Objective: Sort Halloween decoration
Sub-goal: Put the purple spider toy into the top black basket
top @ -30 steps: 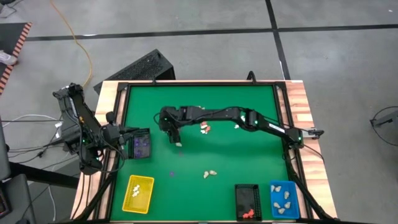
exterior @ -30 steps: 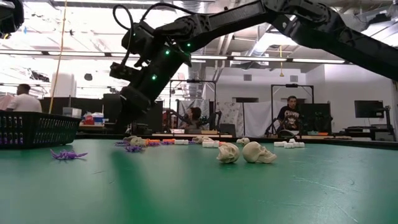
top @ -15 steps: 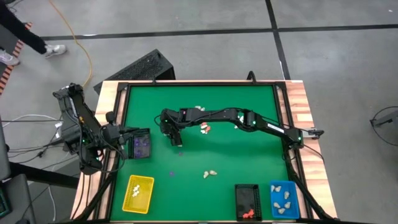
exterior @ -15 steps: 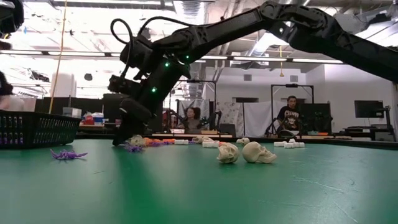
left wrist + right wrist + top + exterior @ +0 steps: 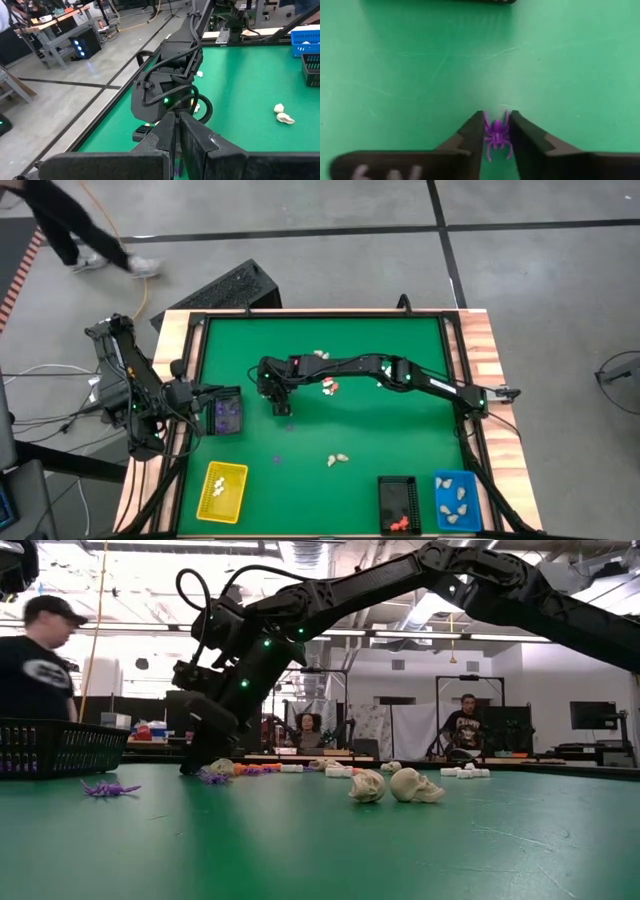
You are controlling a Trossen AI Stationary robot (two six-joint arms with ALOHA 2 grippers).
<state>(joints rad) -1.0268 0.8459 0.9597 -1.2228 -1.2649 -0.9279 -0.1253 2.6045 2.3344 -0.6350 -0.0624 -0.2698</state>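
Note:
My right gripper reaches down to the green table at centre left, its fingers closing about a tiny purple spider. A second purple spider lies nearer the front edge, and two cream skulls rest beside each other on the mat. Orange and white figurines lie behind the right arm. My left gripper is shut at the table's left edge, beside a black tray holding purple pieces. My right gripper is closing on the purple spider between its two fingers, which meet its legs on either side. The fingers slant down from the table's right side. The spider lies flat on the mat. My left gripper does not touch the black tray.
Along the front edge stand a yellow tray with white pieces, a black tray with orange-red ones and a blue tray with cream ones. A person walks past beyond the table's far left.
My right gripper has sunk to the mat, onto the purple spider, which stays where it lay. A person has walked into view beyond the table's far left.

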